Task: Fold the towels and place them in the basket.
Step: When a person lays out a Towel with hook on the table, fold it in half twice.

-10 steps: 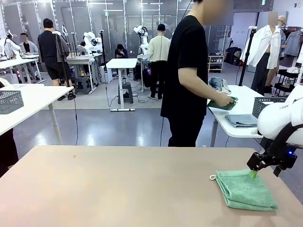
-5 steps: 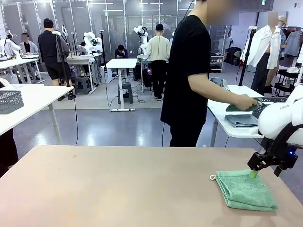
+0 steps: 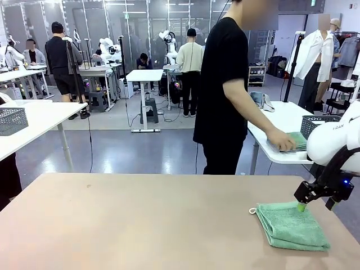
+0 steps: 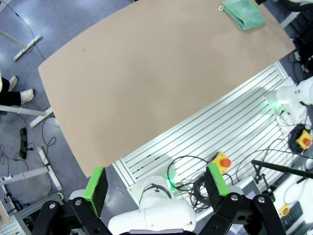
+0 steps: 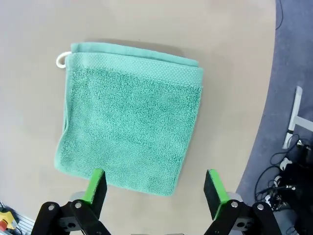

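Note:
A mint green towel (image 3: 291, 226) lies folded on the tan table (image 3: 140, 225) near its right end, its white loop at the far left corner. My right gripper (image 3: 315, 206) hovers open just over the towel's far edge. In the right wrist view the towel (image 5: 129, 127) lies flat ahead of that gripper (image 5: 155, 188), with the near edge between the fingers. My left gripper (image 4: 156, 183) is open high above the table, with the towel (image 4: 243, 13) far off. A dark mesh basket (image 3: 316, 124) stands on a white side table, where a person's hand (image 3: 280, 139) presses on folded cloths (image 3: 298, 140).
The person in black stands beyond my table, at the left end of the white side table (image 3: 281, 115) at the right. Another mesh basket (image 3: 12, 120) sits on a white table at the far left. The left wrist view shows a robot base and cables (image 4: 195, 181) below the table's edge.
The person's hand carried a green cloth toward the basket, then down onto the folded cloths on the side table. Neither arm nor the mint towel has moved.

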Available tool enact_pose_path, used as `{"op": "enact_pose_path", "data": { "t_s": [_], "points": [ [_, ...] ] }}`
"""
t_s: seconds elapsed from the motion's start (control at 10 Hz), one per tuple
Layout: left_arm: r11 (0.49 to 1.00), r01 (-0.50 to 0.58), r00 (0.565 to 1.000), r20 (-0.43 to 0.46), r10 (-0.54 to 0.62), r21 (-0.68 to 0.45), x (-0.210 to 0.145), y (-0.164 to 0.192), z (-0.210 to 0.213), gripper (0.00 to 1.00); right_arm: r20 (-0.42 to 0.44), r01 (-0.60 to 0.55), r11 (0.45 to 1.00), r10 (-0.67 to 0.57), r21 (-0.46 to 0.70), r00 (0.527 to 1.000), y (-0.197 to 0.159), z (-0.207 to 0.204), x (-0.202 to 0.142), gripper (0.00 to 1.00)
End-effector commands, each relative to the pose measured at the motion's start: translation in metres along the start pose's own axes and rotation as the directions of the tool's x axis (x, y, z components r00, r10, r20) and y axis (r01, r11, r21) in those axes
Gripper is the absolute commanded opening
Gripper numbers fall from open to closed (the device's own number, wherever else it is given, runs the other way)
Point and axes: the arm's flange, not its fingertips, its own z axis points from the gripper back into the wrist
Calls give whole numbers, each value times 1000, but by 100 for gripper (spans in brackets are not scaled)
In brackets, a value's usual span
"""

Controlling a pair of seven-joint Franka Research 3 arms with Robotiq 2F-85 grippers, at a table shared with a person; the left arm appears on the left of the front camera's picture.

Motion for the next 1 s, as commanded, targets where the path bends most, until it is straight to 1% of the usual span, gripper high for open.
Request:
{"op": "enact_pose_path", "data": {
  "t_s": [0.0, 0.1, 0.2, 0.4, 0.5, 0.7, 0.8, 0.9],
  "points": [
    [1000, 16, 1000, 11, -15, -16, -6, -8, 7, 100, 1, -12, 1000, 12, 0, 1000, -2, 1, -1, 100],
    [1000, 16, 1000, 11, -15, -16, -6, -8, 7, 100, 0, 0, 1000, 0, 0, 1000, 0, 0, 0, 100],
    [1000, 16, 1000, 11, -15, -16, -6, -8, 7, 100, 44, -15, 1000, 16, -14, 999, 1, 26, 6, 100],
    [1000, 16, 1000, 11, -15, -16, -6, -8, 7, 100, 98, -124, 992, 127, -33, 987, 18, 99, 10, 100],
    [1000, 16, 1000, 11, -15, -16, -6, -8, 7, 100, 127, -161, 986, 166, -43, 978, 26, 146, 7, 100],
    [1000, 16, 1000, 11, -15, -16, -6, -8, 7, 100, 196, -226, 971, 237, -75, 952, 41, 232, -12, 100],
    [1000, 16, 1000, 11, -15, -16, -6, -8, 7, 100, 220, -262, 956, 287, -135, 932, 52, 272, -29, 100],
    [1000, 16, 1000, 11, -15, -16, -6, -8, 7, 100, 234, -276, 945, 313, -177, 921, 63, 298, -45, 100]
  ]
}}
